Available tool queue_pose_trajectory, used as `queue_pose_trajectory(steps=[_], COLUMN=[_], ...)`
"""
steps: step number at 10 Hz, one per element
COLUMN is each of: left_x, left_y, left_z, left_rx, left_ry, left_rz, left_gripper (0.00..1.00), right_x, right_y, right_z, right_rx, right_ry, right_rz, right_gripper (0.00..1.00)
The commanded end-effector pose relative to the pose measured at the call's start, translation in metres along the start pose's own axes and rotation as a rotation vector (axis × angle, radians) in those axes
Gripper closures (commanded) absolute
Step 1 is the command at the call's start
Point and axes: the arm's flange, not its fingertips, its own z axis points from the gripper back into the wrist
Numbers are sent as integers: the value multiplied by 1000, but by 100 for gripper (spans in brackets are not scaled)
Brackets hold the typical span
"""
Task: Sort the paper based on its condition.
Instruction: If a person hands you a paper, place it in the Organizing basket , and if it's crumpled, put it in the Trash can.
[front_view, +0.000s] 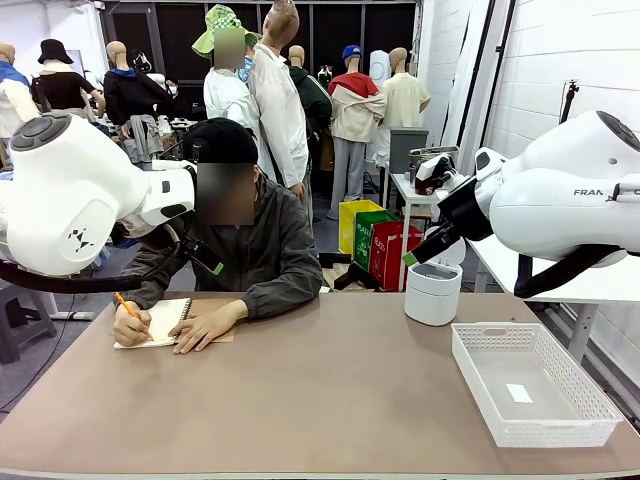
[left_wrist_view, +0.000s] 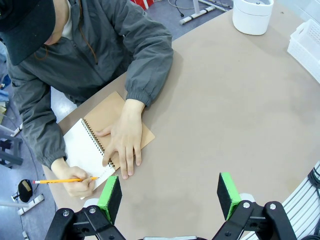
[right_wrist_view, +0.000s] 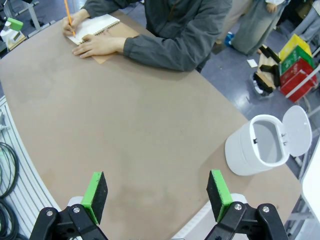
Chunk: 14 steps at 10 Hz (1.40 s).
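Paper I can see is the white page (left_wrist_view: 82, 145) of the spiral notebook (left_wrist_view: 112, 110), at the far left of the table (left_wrist_view: 225, 110), under the person's hands; one hand (left_wrist_view: 75, 184) holds an orange pencil (left_wrist_view: 65, 180) to it. My left gripper (left_wrist_view: 169, 192) and right gripper (right_wrist_view: 156, 192) hang above bare tabletop, fingers spread wide, holding nothing.

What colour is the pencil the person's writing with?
Orange; the pencil shows best in the left wrist view.
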Motion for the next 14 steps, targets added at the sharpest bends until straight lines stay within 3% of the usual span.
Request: queue_pose_trajectory(steps=[1,14], left_x=[0,0], left_y=[0,0], left_z=[0,0], left_rx=[5,5], left_ry=[1,1], left_rz=[0,0], left_gripper=[0,0], right_x=[0,0], right_y=[0,0], right_z=[0,0], right_rx=[4,4], right_ry=[1,1], right_rz=[0,0], right_gripper=[0,0])
